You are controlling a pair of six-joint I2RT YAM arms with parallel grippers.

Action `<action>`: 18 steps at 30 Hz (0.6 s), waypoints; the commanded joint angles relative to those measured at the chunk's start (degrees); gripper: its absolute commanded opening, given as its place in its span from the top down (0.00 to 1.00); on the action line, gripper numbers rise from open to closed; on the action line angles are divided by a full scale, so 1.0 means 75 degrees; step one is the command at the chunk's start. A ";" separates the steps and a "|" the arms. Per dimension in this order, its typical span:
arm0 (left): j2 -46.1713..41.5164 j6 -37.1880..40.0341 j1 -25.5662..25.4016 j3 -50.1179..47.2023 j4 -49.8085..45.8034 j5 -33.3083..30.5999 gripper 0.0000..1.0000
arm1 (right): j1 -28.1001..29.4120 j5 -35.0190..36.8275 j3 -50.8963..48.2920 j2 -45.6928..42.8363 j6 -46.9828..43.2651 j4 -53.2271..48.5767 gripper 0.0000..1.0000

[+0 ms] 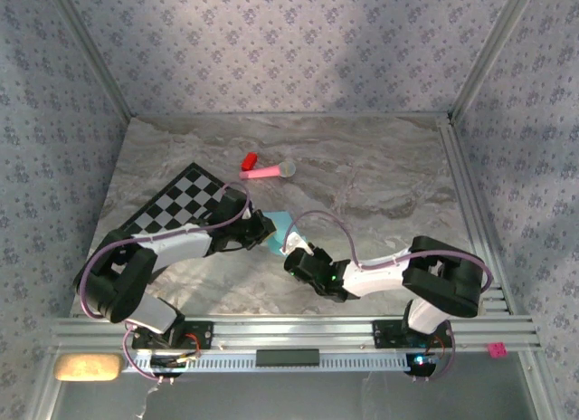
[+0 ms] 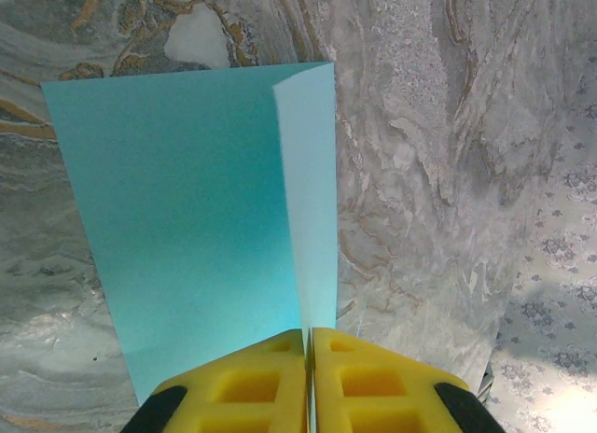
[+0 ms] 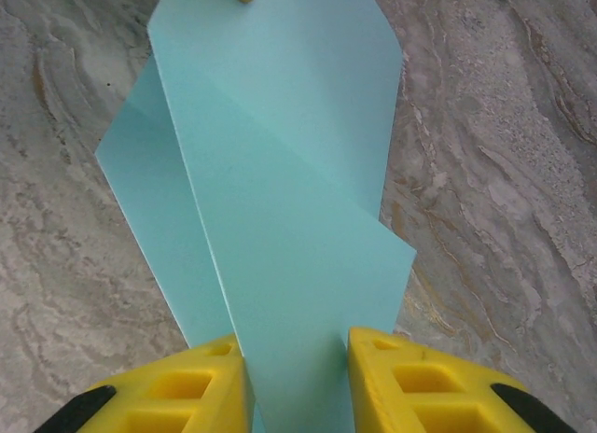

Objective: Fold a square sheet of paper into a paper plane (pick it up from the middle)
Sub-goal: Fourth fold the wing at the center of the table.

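One folded blue paper (image 2: pixel 187 190): left end effector (image 2: pixel 309 335) pinched it, right end effector (image 3: pixel 297 344) stood spread around it, maybe touching.

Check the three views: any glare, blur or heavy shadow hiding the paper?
Top view: soft light, mild shadows on the table, paper small and partly covered. Left wrist: paper sharp, no glare, raised flap paler. Right wrist: even light, folds read by shade.
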 commanded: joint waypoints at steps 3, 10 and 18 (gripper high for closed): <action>-0.0086 0.0169 -0.0048 0.0331 -0.0199 0.0062 0.89 | -0.0055 -0.0130 0.0014 0.0200 0.0011 0.0165 0.65; 0.0005 0.0524 -0.0020 0.0767 -0.0889 0.0178 0.90 | -0.0109 -0.0101 0.0095 0.0045 -0.0292 0.0021 0.63; 0.0357 0.0905 0.0075 0.1177 -0.1356 0.0518 0.92 | -0.0249 -0.0390 0.0028 -0.0102 -0.0382 0.0074 0.65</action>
